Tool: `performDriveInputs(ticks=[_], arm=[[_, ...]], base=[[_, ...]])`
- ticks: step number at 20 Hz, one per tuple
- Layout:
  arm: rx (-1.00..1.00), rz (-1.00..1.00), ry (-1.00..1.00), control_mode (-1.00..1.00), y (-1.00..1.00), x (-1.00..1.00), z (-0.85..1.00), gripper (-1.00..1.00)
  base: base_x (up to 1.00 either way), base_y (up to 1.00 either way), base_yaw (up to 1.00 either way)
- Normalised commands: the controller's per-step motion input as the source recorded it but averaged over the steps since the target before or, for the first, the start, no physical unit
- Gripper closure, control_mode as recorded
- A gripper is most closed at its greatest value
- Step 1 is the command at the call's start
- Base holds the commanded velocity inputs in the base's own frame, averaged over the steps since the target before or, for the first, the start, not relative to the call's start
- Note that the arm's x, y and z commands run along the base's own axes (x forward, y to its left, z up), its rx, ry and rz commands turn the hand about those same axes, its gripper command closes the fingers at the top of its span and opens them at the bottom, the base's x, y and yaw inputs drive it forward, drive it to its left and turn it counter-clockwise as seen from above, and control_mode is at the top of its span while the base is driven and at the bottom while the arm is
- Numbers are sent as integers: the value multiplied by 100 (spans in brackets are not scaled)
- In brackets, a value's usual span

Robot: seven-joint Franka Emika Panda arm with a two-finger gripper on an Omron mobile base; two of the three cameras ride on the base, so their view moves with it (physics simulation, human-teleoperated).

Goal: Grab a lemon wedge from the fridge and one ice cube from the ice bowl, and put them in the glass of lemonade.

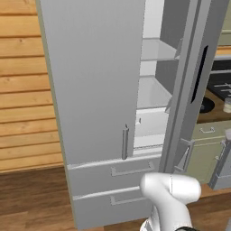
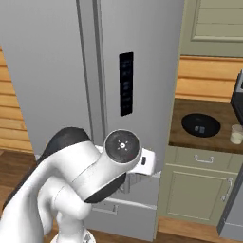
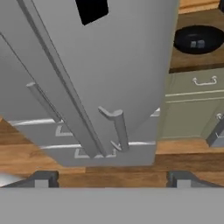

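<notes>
The fridge stands with its right door swung partly out — in the left base view the gap shows white shelves inside, while the left door is shut. So the opening step looks done, or nearly; whether the gap is wide enough for the arm is hard to judge. Nothing else of the task appears finished: the lemon wedge cannot be made out on the shelves from here, being too small or hidden, so I cannot say where it lies.

The gripper is spread wide and holds nothing; in the hand view its two dark fingertips sit apart at the bottom, clear of the right door's bar handle.

The ice bowl rests on the brown counter to the right of the fridge, near the counter's front edge, with pale cubes in it. The glass of lemonade stands just beside it, further right and apart from it.

Still to do, I judge: fetch the wedge, pick one cube, drop both in the glass.

Counts — one fridge, two doors, two lower drawers, one bowl, one glass, about two cubes visible.
</notes>
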Motion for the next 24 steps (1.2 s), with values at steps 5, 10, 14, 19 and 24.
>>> performDriveInputs(ticks=[5, 10, 14, 19, 24], arm=[[-21, 0, -17, -100, 100, -22, 93, -100], [-43, -3, 8, -100, 100, 13, 40, -100], [-47, -5, 42, -100, 100, 39, 11, -100], [-34, -4, 18, -100, 90, 84, 0, -100], [-21, -1, 5, -100, 30, 97, -31, -100]], base=[[0, 0, 0], [0, 0, 0], [0, 0, 0], [0, 0, 0], [0, 0, 0]])
